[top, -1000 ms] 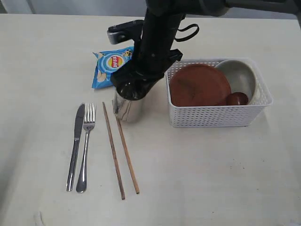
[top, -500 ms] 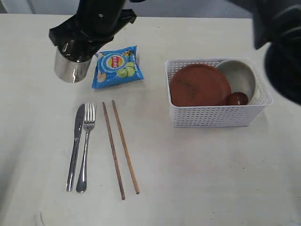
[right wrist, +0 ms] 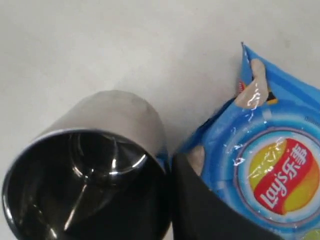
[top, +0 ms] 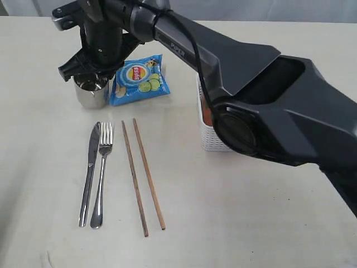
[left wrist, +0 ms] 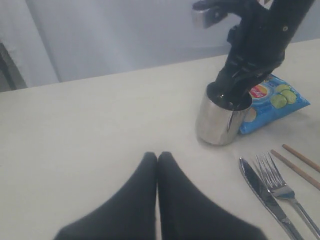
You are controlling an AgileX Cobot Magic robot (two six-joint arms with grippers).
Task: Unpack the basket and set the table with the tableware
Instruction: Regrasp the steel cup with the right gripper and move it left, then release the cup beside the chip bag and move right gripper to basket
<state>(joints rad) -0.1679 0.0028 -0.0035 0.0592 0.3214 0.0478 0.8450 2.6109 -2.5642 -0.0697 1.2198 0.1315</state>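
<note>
Item: steel cup [top: 91, 94], upright, apparently down on the worktop [top: 234, 212], directly beneath my right fingers [right wrist: 200, 215], which clamp its rim on the chip bag [top: 138, 79] side; my left fingers [left wrist: 145, 195] pressed together, empty.

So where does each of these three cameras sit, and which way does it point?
Exterior view: high up, tilted down at the table; the right arm crosses it to the steel cup.
Left wrist view: low above the table, looking across it at the cup; its own shut left fingers show.
Right wrist view: right above the cup, looking down into it; one dark right finger shows beside the rim.
Shared: all three show the cup and chip bag.
</note>
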